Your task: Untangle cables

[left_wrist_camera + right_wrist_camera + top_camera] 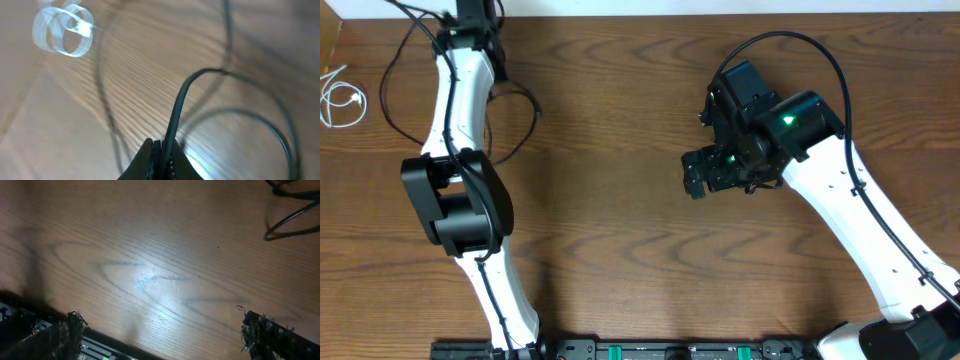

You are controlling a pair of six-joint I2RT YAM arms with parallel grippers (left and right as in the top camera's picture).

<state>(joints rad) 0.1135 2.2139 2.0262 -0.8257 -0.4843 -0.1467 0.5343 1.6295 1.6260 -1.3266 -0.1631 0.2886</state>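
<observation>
My left gripper [161, 146] is shut on a black cable [176, 112], which rises from between the jaws and curves off right in a wide loop above the wood. In the overhead view that gripper [470, 18] sits at the table's far edge, with black cable loops [525, 115] lying around the arm. A white cable [340, 100] lies coiled at the far left; in the left wrist view the white cable [62, 31] is a blurred coil at upper left. My right gripper [700, 175] hangs open over bare wood mid-table; its fingers [261, 332] stand wide apart with nothing between them.
A bent black cable shows at the upper right of the right wrist view. A dark equipment rail [650, 350] runs along the near table edge. The left arm's black elbow [460, 200] stands over the left side of the table.
</observation>
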